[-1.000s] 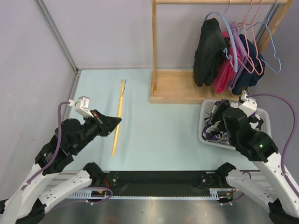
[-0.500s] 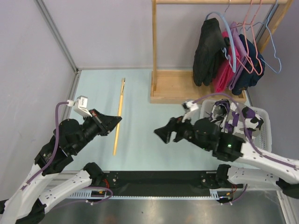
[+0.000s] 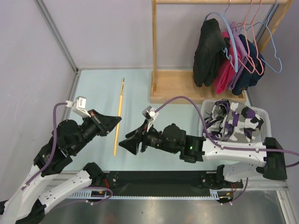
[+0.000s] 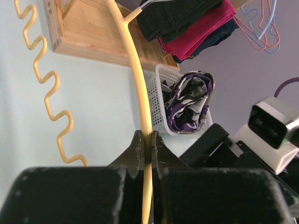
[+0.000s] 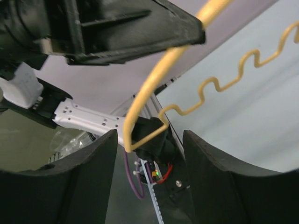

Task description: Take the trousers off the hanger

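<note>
A bare yellow hanger (image 3: 119, 105) lies lengthwise over the left of the table. My left gripper (image 3: 114, 120) is shut on its rod, which runs between the fingertips in the left wrist view (image 4: 145, 135). My right gripper (image 3: 128, 141) is open and empty, just right of the hanger's near end. The right wrist view shows that bent end (image 5: 154, 84) between the spread fingers (image 5: 96, 158) with nothing touching. The purple, white and black patterned trousers (image 3: 233, 122) lie bundled in the white basket (image 3: 204, 116), also seen in the left wrist view (image 4: 187, 100).
A wooden rack (image 3: 177, 88) stands at the back right. Black (image 3: 208, 46), pink and navy garments hang from it on blue and pink hangers. The white basket sits just in front of the rack's base. A metal frame post (image 3: 56, 37) runs along the left wall.
My right arm has swung left from above the basket across the table to the hanger's near end. The trousers stay in the basket. My left gripper has held still on the hanger.
</note>
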You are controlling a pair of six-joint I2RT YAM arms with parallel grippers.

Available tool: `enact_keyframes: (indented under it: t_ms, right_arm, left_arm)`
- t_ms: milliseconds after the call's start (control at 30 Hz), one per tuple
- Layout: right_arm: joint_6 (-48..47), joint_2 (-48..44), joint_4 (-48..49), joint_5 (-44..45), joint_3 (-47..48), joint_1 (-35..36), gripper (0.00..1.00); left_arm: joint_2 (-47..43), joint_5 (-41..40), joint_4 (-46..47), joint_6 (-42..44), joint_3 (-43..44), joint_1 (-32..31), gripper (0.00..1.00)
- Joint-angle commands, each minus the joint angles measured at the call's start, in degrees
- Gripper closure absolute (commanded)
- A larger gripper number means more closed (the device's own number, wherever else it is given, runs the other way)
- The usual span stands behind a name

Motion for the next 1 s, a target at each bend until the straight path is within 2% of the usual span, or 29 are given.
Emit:
enact_keyframes:
  t_ms: [0, 200, 367, 600, 733, 833, 867, 967]
  right_arm:
    - [-1.54, 1.58, 7.63, -1.09, 3.93, 0.91, 0.41]
    - [-1.63, 4.56, 8.33, -2.85, 5.25, 0.91, 0.48]
    - [-1.63, 7.64, 8.86, -4.35, 7.18, 0.90, 0.48]
    - [-0.40, 9.14, 9.65, -3.74, 6.93, 1.17, 0.61]
    - [-0.05, 7.82, 10.09, -2.50, 5.34, 1.52, 0.65]
    - [0.74, 6.59, 10.26, -1.45, 4.03, 1.70, 0.85]
    - [1.01, 5.89, 10.44, -1.27, 3.76, 1.78, 1.00]
    - [1.62, 4.84, 10.53, -0.40, 2.71, 1.78, 1.00]
  left_arm:
    - [-0.70, 1.10, 4.29, -0.69, 0.50, 0.20, 1.00]
    - [-0.70, 1.45, 4.29, -0.86, 0.50, 0.20, 1.00]
    - [-0.79, 1.89, 4.29, -1.04, 0.59, 0.20, 1.00]
    - [-0.79, 1.54, 4.29, -0.86, 0.59, 0.20, 1.00]
    - [-0.88, 1.10, 4.29, -0.86, 0.59, 0.20, 1.00]
    - [-0.88, 0.84, 4.21, -0.86, 0.59, 0.20, 1.00]
    - [-0.88, 0.84, 4.29, -0.86, 0.50, 0.20, 1.00]
    - [-0.88, 0.93, 4.21, -0.95, 0.50, 0.20, 1.00]
